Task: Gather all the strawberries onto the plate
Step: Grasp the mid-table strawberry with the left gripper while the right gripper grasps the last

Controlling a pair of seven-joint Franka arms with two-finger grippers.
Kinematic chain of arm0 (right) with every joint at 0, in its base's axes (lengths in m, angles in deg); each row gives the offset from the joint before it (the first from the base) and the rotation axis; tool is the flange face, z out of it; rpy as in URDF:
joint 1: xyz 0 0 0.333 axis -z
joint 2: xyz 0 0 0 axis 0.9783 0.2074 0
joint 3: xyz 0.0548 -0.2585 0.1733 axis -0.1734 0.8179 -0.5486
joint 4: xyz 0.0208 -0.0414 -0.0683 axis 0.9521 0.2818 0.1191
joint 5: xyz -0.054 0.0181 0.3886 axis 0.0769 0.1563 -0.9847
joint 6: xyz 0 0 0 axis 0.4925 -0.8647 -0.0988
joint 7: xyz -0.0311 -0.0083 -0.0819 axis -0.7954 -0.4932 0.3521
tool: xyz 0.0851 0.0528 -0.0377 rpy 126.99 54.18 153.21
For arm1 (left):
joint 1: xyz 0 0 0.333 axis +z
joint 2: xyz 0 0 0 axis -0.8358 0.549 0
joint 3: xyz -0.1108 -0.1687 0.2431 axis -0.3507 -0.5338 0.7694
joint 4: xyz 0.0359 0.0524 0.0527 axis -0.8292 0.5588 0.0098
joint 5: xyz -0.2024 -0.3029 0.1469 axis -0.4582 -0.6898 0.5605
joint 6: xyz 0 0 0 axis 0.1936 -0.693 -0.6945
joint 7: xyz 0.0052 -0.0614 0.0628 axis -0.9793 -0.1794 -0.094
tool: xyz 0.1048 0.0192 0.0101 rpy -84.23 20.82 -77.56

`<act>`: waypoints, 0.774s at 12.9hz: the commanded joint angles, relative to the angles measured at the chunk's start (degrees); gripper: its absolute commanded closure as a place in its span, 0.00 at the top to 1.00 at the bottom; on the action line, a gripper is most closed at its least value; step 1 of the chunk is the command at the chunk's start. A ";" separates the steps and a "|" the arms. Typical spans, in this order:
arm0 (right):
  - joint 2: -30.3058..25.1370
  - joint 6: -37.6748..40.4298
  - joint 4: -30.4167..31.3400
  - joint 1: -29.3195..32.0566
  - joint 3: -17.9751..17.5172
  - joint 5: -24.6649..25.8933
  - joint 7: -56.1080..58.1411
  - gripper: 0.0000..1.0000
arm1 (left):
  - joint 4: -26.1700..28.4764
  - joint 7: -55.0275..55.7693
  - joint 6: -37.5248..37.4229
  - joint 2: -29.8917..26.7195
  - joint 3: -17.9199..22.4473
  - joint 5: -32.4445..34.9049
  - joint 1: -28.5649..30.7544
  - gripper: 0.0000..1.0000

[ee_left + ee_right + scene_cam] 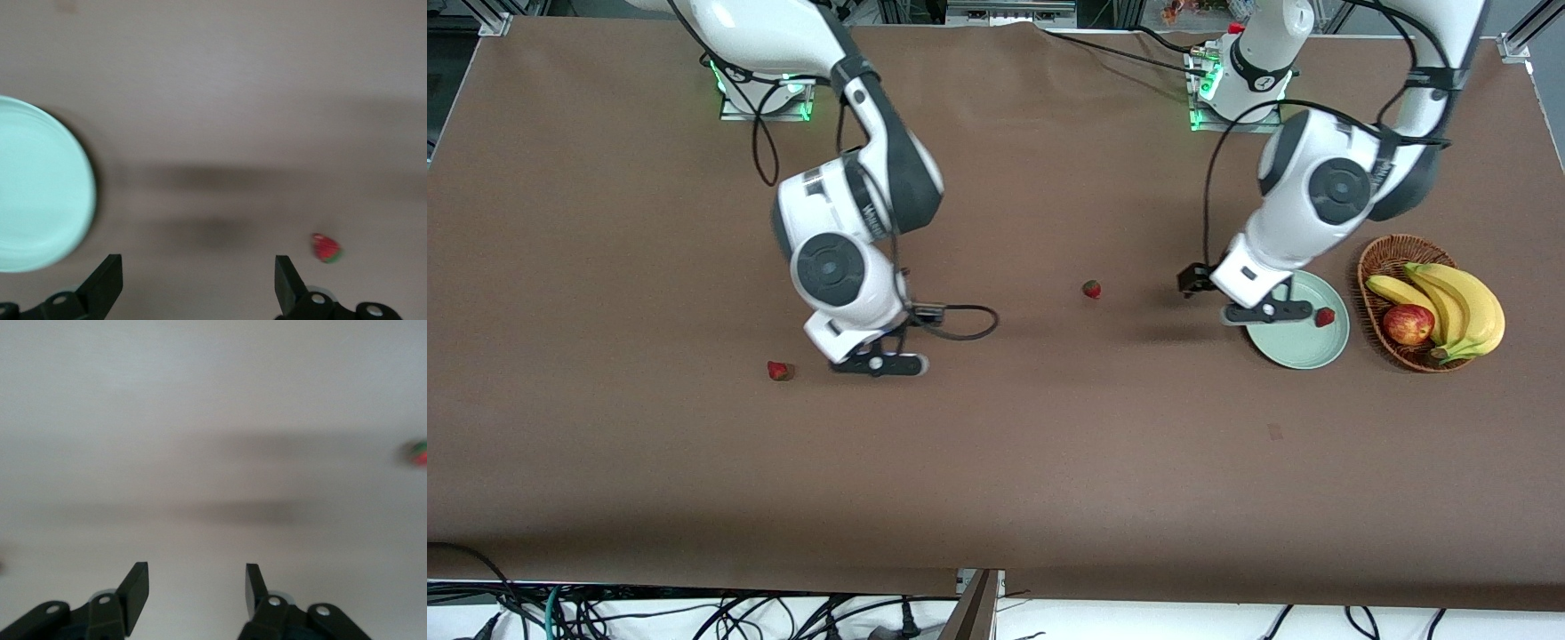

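One strawberry [1325, 316] lies on the pale green plate [1294, 351] near its rim. A second strawberry [1091, 289] sits on the brown table between the two arms, and it also shows as a strawberry [327, 248] in the left wrist view. A third strawberry [780, 371] rests close beside my right gripper [876, 364]. My left gripper [1269, 311] hangs over the plate's edge, open and empty [199, 283], with the plate [33, 187] off to one side. My right gripper [197, 587] is open over bare table, with a strawberry [419, 452] at the frame's edge.
A wicker basket [1383, 267] stands beside the plate toward the left arm's end, holding bananas [1458, 302] and a red apple [1408, 324]. A black cable loop [960, 324] hangs by the right wrist.
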 commanded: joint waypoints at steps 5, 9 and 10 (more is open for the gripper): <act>-1.15 -13.41 18.00 6.02 5.41 -0.43 31.26 0.69 | 1.05 31.94 9.94 8.39 -4.67 7.77 -6.79 1.00; 0.07 -26.10 24.89 10.59 4.89 -9.27 45.58 0.69 | 0.44 45.47 16.01 15.76 -4.58 18.56 -9.70 1.00; 0.86 -27.68 25.50 10.95 4.71 -11.66 47.44 0.69 | 0.17 48.55 17.07 17.96 -4.40 21.72 -10.41 1.00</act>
